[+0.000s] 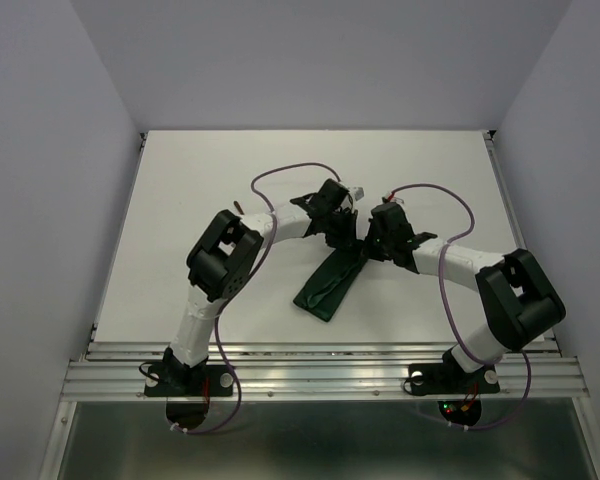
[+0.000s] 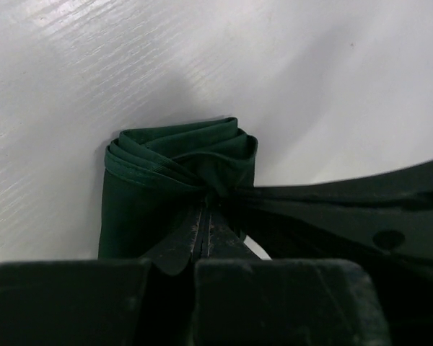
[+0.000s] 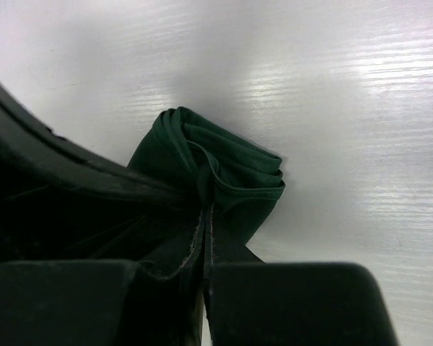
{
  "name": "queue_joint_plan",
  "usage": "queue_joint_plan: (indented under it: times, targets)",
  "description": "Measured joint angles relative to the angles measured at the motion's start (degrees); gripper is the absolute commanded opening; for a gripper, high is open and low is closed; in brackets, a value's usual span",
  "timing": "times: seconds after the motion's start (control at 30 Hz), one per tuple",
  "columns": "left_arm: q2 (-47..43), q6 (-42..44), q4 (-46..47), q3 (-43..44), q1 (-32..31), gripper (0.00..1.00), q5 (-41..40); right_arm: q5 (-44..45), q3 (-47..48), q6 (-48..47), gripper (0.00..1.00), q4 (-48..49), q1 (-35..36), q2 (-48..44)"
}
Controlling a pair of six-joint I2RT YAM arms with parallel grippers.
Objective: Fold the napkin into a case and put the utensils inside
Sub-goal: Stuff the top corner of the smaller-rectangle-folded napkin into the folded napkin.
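1. Napkin (image 1: 325,288): dark green, gathered into a long narrow band, not spread as a flat square. Its near end lies on the tabletop (image 1: 180,180), a little ahead of the arm bases and roughly midway between them.
2. From there the band slants away from the bases, up and to the right, to where the two arms meet. The far end looks lifted, with only the near end resting.
3. Left arm (image 1: 225,260) comes in from the left and right arm (image 1: 510,295) from the right. The wrists are nearly touching over the cloth's far end.
4. Left jaws: together, clamped on a bunch of stacked folds. Several layered edges curl just past the tips in the left wrist view.
5. Right jaws: together, clamped on the same end just beside the left pair. The cloth puffs out in a loose roll beyond the tips.
6. Judgement: two pinches side by side on one end suggest the edge is held ready to be drawn apart or carried over for a fold. No case has been formed yet, so the task is at an early stage.
7. Utensils: only a thin brown tip shows, just behind the left arm. The arms may be hiding the rest.
8. Room: there is bare tabletop on the far side and to both sides, and the side walls are well apart from the cloth. The tight spot is between the wrists. If the jaws part sideways, the resting near end will likely drag.
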Motion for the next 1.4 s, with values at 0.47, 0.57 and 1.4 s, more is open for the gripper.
queue_joint_plan:
  times: [0.47,0.57,1.4]
  targets:
    - [-9.90,5.84,-9.60,-0.22,3.72,0.00,7.50,0.85,0.02,0.22,0.01,0.02,0.00,-0.44]
    - [-12.76,6.19,-9.60,-4.92,7.65,0.00,6.49,0.85,0.02,0.22,0.01,0.02,0.00,-0.46]
    - [-13.68,7.13,-14.99,-15.43,5.92,0.00,2.47,0.87,0.76,1.49,0.01,0.02,0.00,-0.28]
